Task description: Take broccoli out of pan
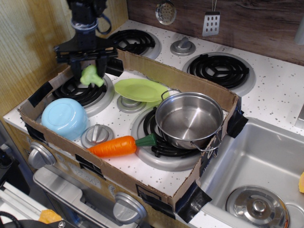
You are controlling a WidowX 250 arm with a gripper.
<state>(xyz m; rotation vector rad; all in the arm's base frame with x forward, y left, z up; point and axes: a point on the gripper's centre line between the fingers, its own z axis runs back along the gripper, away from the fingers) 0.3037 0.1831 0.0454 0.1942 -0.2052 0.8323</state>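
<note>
While the shallow brown cardboard tray [142, 71] frames the whole stovetop workspace, we see the round shiny stainless steel pan [189, 119] sitting empty on the front right burner, so the extraction itself looks done. Light blue plastic bowl [64, 118] lies upside down at front left, flat lime-green plate [140, 90] sits mid-tray, orange toy carrot [120, 146] lies just in front of the pan. Our black gripper [89, 65] hangs over the black coil burner [81, 89] at back left, jaws pinching the small light green broccoli floret [91, 76], which is in the air, well apart from the pan.

Risks, as we judge them:
- grip looks off-centre, so the floret could twist out early
- dropped from this height it may bounce on the coil ribs and roll toward the bowl or plate
- descending near the tray's back wall could snag the jaw bar on cardboard
</note>
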